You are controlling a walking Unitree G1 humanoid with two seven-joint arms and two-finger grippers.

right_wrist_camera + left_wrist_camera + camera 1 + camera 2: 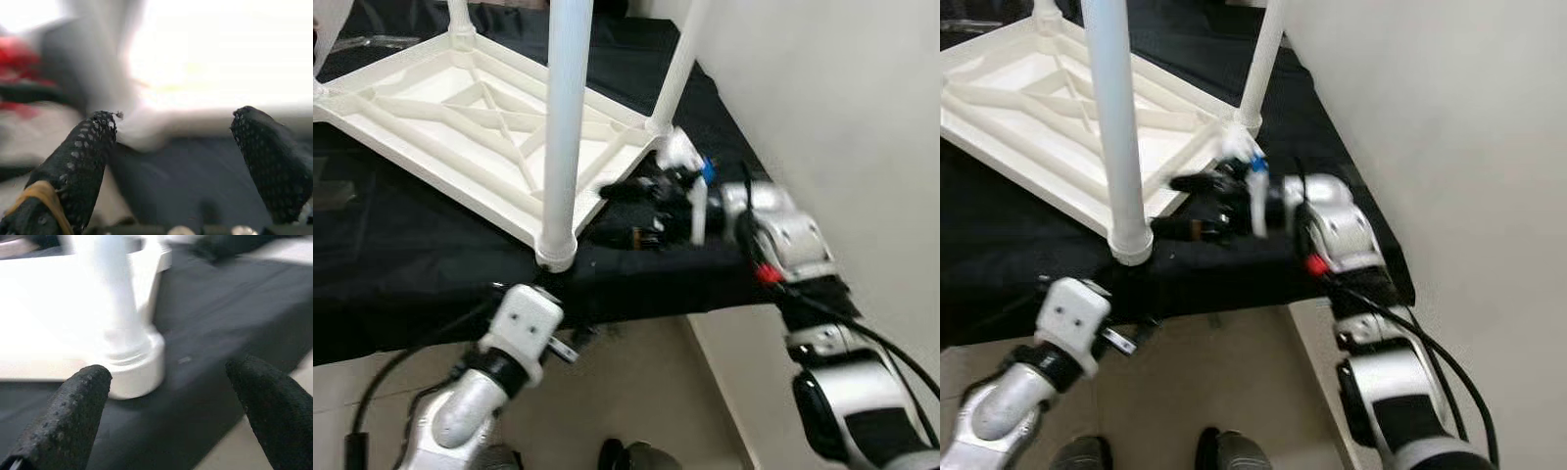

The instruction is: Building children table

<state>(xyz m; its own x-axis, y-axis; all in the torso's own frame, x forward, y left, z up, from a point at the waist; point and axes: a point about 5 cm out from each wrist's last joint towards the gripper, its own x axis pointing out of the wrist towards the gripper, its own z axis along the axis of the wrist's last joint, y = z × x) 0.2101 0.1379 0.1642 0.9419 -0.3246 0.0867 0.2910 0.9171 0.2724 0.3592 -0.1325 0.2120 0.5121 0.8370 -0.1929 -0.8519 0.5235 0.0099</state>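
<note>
A white plastic children's table (460,108) lies upside down on a black cloth (401,245), its legs pointing up. The nearest leg (566,117) stands in its corner socket (555,250) at the front edge. Another leg (677,69) rises at the right corner. My right gripper (622,211) is open, lying over the cloth against the table's right rim between those two legs. My left gripper (171,396) is open just in front of the near socket (137,367), its wrist (521,321) out past the cloth's front edge. Neither gripper holds anything.
A pale wall (842,98) runs close along the right side of the cloth-covered surface. Beige floor (636,392) lies below the front edge, with a person's feet (1224,450) on it. Black cables (891,352) hang along my right arm.
</note>
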